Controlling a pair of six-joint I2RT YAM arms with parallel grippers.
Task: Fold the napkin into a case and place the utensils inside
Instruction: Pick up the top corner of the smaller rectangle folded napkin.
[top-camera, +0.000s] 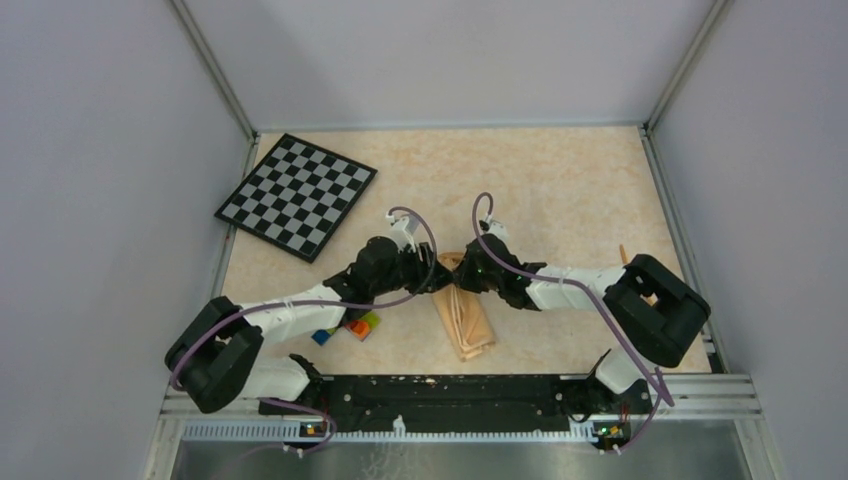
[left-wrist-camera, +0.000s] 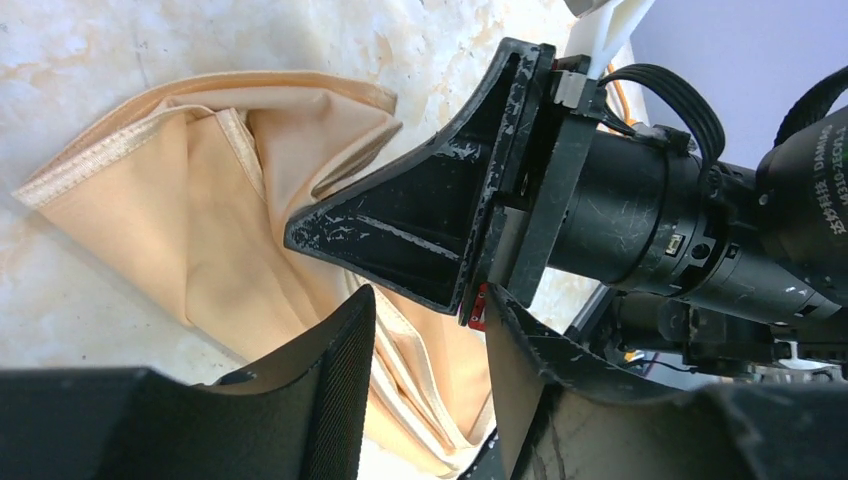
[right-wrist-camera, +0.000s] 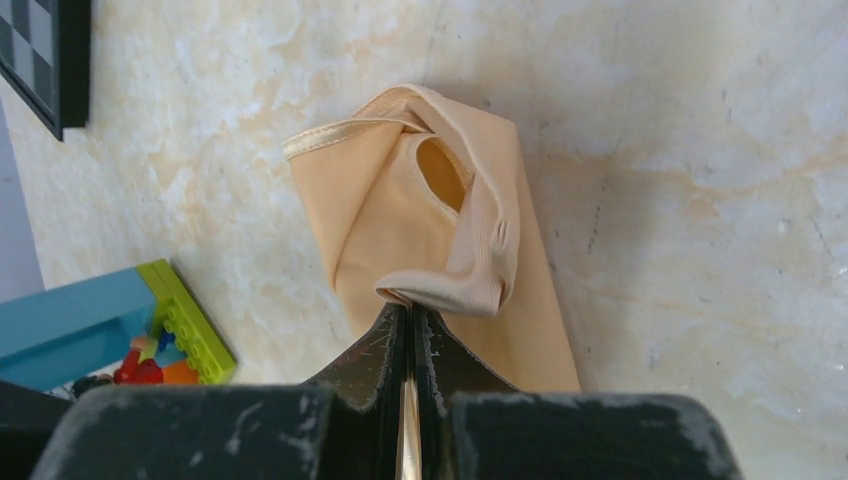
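The peach-orange napkin (top-camera: 470, 325) lies folded as a narrow strip on the table in front of the arm bases. It also shows in the left wrist view (left-wrist-camera: 230, 230) and the right wrist view (right-wrist-camera: 380, 220). My right gripper (right-wrist-camera: 408, 312) is shut on a folded edge at the strip's far end and lifts it so that a pocket gapes. It also shows from above (top-camera: 462, 274). My left gripper (left-wrist-camera: 430, 400) is open, its fingers above the cloth's layered edges right beside the right gripper (left-wrist-camera: 400, 225). It shows from above too (top-camera: 440, 272). One slim orange utensil (top-camera: 624, 254) pokes out behind the right arm; the others are hidden.
A black-and-white checkerboard (top-camera: 296, 195) lies at the far left. A cluster of coloured toy bricks (top-camera: 355, 327) sits under the left arm, just left of the napkin, and shows in the right wrist view (right-wrist-camera: 150, 330). Metal rails border the table.
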